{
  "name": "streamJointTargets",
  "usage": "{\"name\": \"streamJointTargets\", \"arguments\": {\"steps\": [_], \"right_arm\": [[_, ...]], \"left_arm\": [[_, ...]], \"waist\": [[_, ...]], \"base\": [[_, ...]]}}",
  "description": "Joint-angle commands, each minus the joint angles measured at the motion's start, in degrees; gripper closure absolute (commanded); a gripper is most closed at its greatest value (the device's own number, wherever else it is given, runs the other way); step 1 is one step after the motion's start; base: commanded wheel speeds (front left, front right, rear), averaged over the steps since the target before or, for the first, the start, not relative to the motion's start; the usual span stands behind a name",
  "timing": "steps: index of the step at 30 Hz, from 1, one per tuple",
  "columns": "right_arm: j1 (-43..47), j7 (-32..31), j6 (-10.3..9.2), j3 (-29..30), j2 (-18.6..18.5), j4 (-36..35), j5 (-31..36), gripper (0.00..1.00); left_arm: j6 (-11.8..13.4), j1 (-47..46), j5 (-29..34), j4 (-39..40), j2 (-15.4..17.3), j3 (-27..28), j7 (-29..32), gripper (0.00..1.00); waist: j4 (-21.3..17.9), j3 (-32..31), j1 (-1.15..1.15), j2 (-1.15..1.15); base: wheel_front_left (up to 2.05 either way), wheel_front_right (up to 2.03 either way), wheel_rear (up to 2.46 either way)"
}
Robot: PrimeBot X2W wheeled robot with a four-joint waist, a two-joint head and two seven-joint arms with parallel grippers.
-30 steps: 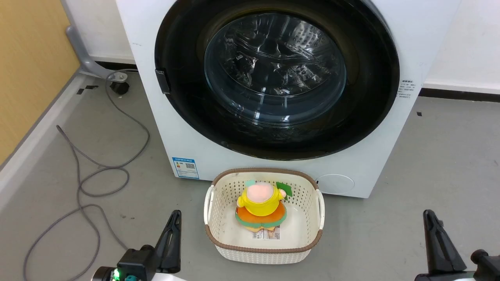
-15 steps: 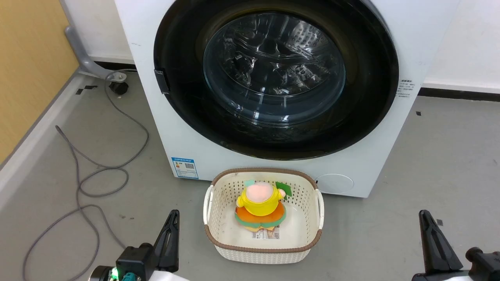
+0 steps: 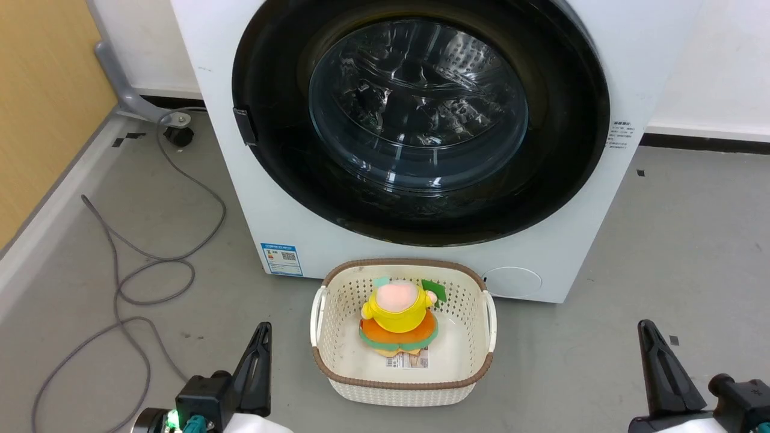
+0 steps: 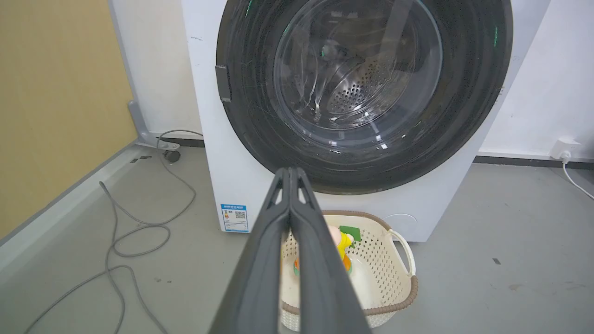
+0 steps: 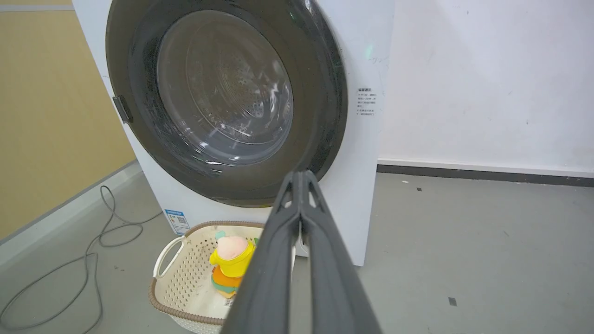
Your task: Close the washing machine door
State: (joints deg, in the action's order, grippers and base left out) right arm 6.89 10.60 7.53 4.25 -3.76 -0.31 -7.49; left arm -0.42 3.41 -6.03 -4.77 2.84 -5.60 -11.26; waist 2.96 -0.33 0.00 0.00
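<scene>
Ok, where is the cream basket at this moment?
In the head view the basket sits on the floor at lower centre, just in front of the washing machine, a plush toy inside it.

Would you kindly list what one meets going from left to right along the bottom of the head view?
grey cable → left gripper → cream basket holding a plush toy → right gripper

washing machine door (image 3: 419,114): glossy black plastic ring round clear, shiny glass full of reflections.
washing machine (image 3: 240,198): smooth white casing with a faint sheen.
drum (image 4: 359,90): bright perforated metal, seen through the glass.
basket (image 3: 337,313): matt cream plastic, perforated walls, brown woven-look rim.
toy (image 3: 397,319): soft matt cloth.
floor (image 3: 662,240): grey, smooth, dull, lightly scuffed.
cable (image 3: 150,264): grey, matt, rubbery-looking.
my left claw (image 3: 263,334) and my right claw (image 3: 646,329): dark, smooth, matt fingers.
</scene>
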Motion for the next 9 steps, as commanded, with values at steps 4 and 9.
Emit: {"name": "streamJointTargets", "arguments": {"steps": [4, 9], "right_arm": [[-1.11, -0.61, -0.01, -0.33, 0.23, 0.08, 0.91, 1.0], [-1.43, -1.16, -0.01, -0.55, 0.27, 0.09, 1.27, 1.0]], "left_arm": [[0.12, -0.86, 0.76, 0.48, 0.01, 0.42, 0.61, 1.0], [0.13, -1.0, 1.05, 0.72, 0.01, 0.7, 1.19, 1.0]], "waist": [[-0.11, 0.01, 0.0, 0.0], [-0.27, 0.03, 0.0, 0.0]], "base": [[0.0, 0.0, 0.0], [0.0, 0.0, 0.0]]}}
